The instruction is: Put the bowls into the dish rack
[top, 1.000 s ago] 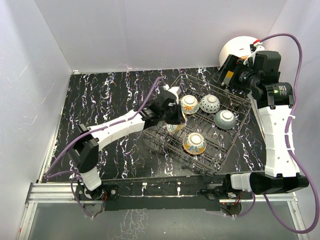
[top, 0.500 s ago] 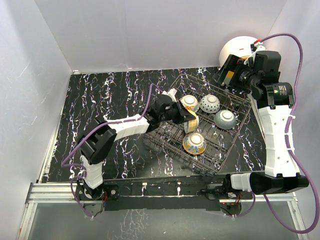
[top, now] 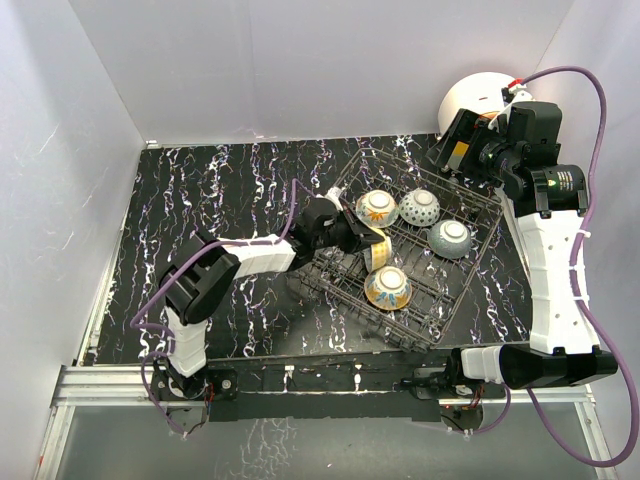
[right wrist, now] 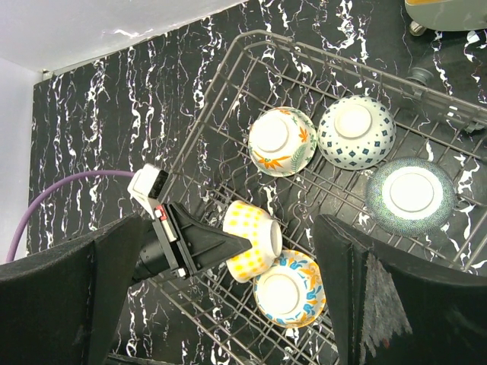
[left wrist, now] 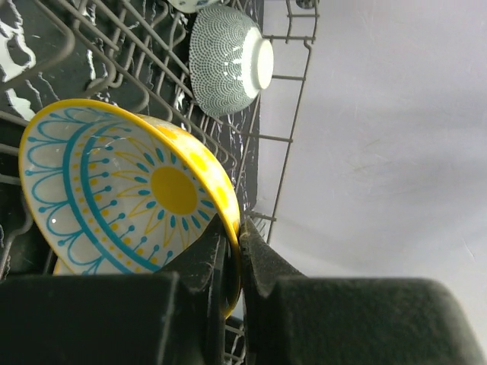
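The dark wire dish rack (top: 470, 268) sits on the right half of the table. My left gripper (top: 362, 238) is shut on the rim of a yellow bowl (top: 380, 247), tipped on its side low inside the rack. The left wrist view shows its sun-patterned inside (left wrist: 129, 190), with the rim pinched between the jaws of the left gripper (left wrist: 234, 228). Upside down in the rack sit an orange floral bowl (right wrist: 281, 141), a blue-diamond bowl (right wrist: 355, 131) and a grey bowl (right wrist: 411, 194). A blue-and-orange bowl (right wrist: 289, 298) sits right beside the yellow bowl (right wrist: 251, 236). My right gripper (top: 452, 150) hovers open above the rack's far corner.
A round white appliance (top: 478, 98) stands behind the rack at the far right. The black marbled table (top: 200, 200) is walled in white on the left, back and right. The purple cable (right wrist: 68, 190) of the left arm trails over the table.
The left arm has sunk lower and reached right, carrying the yellow bowl toward the rack's middle and tipping it onto its side. The right arm has stayed still.
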Robot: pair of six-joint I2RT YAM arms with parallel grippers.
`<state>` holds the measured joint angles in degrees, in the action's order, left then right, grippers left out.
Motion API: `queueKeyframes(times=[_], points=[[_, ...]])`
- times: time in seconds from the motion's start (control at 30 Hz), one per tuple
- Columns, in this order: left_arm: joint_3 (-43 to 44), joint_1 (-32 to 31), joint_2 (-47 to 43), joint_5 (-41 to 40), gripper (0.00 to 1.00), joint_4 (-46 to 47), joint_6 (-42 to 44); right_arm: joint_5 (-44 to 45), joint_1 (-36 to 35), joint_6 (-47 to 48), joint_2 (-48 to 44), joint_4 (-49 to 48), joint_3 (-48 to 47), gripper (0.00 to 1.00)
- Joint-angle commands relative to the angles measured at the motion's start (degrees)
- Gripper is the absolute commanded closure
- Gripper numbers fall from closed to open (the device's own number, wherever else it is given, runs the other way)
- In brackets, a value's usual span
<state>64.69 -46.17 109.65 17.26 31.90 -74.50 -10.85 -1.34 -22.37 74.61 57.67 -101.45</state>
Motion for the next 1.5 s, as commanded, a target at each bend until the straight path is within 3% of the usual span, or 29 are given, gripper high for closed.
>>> queueKeyframes(times=[0.0,0.23,0.6,0.73,1.07,1.47], points=[[-0.4,0.7,-2.3,-1.1,1.0,-0.5,0.6,0.1,0.2,0.9,-0.4,-2.3,-1.1,0.01],[-6.0,2.2,-4.2,-1.5,0.97,-0.3,-1.8,-0.3,0.2,0.8,-0.1,-2.4,-0.6,0.01],[-14.4,4.2,-8.2,-3.2,0.73,0.5,-2.7,-1.0,0.2,0.7,-0.2,-2.3,0.3,0.01],[-16.7,5.1,-10.1,-3.9,0.71,-0.2,-1.9,-1.4,0.2,0.6,0.0,-2.3,0.4,0.01],[-16.0,7.4,-15.5,-6.8,0.61,-12.5,6.2,-2.2,0.2,0.2,-0.2,-2.6,1.2,0.01],[-9.3,9.6,-16.0,-9.2,0.53,-28.4,15.5,-2.1,0.2,0.2,-0.4,-2.5,0.8,0.01]])
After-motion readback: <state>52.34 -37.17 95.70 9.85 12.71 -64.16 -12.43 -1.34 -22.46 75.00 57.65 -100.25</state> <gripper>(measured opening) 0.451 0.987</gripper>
